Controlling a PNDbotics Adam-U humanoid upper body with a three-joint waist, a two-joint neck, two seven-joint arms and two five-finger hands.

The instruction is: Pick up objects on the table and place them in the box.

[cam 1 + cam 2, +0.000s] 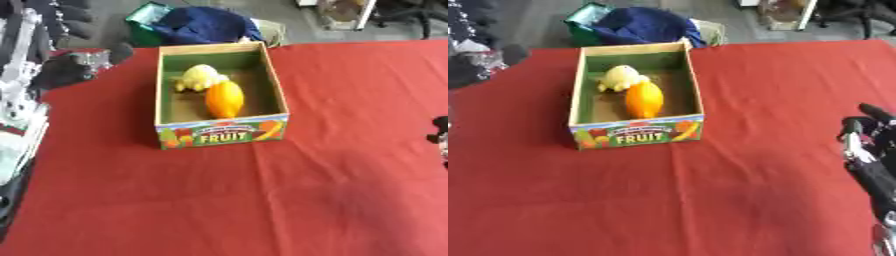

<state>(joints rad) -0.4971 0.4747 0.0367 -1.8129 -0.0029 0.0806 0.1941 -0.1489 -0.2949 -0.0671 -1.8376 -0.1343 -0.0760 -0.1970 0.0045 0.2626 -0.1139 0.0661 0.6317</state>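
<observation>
A cardboard box (pixel 221 132) with "FRUIT" printed on its front stands on the red table (pixel 262 200), left of centre. Inside it lie an orange fruit (pixel 225 99) and, behind it, a pale yellow toy turtle. My right hand (pixel 866 145) shows at the right edge of the right eye view, black with silver parts, fingers relaxed and holding nothing, well apart from the box. Only its tip (pixel 440 131) shows in the left eye view. My left hand shows at the upper left.
Beyond the table's far edge lies a blue cloth (pixel 206 24) on a green bin. My white and black left arm shows along the left side.
</observation>
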